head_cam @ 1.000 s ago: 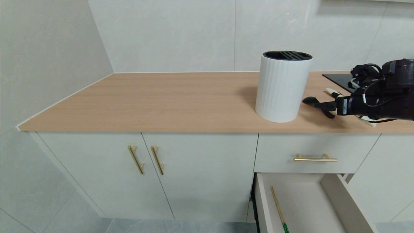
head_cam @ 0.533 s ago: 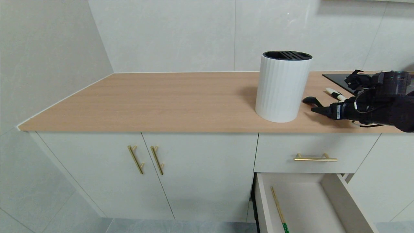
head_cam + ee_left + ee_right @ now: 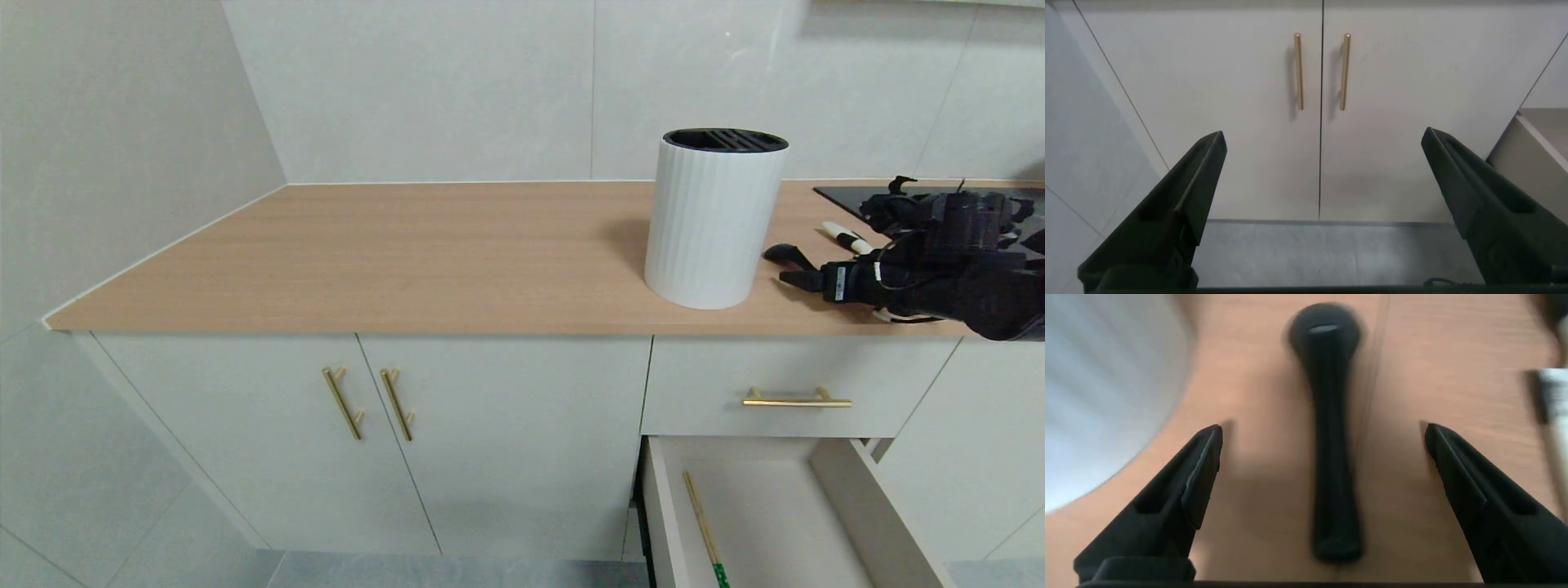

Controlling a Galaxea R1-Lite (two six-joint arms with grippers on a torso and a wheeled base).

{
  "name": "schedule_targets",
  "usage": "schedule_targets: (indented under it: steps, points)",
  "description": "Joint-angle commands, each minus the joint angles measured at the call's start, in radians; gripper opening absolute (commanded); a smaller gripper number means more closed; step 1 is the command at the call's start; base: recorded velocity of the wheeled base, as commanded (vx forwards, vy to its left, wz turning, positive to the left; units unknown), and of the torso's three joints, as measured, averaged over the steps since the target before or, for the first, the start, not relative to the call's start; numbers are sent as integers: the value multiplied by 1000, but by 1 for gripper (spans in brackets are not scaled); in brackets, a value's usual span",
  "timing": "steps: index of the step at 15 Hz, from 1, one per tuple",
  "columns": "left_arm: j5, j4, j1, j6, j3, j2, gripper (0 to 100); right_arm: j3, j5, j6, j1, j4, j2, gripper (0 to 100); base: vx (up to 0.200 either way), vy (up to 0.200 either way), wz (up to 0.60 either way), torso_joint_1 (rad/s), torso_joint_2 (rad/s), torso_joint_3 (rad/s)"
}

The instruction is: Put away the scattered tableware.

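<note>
Black utensil [image 3: 1331, 441] lies on the counter [image 3: 1404, 392] between the spread-apart right fingers [image 3: 1184, 490], untouched

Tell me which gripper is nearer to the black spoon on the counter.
Right. The right gripper is low over the counter, open jaws either side of the black spoon. The left gripper is down in front of the white cabinet doors, jaws open.

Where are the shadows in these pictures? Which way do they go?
Head view: the white holder throws a soft shadow on the countertop, toward its left and behind it. Right wrist view: the wood looks darker along one side of the black utensil, on the side nearer the holder.
</note>
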Motion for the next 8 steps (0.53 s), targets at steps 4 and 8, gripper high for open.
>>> schedule_targets:
  steps: [4,8]
  points:
    - [0,0,0,0,0,0,100,0,-17,-1,3,-6,14,100,0,0,0,0,0,0]
    - [0,0,-1,0,0,0,100,5,-20,-1,17,1,10,0,0,0,0,0,0,0]
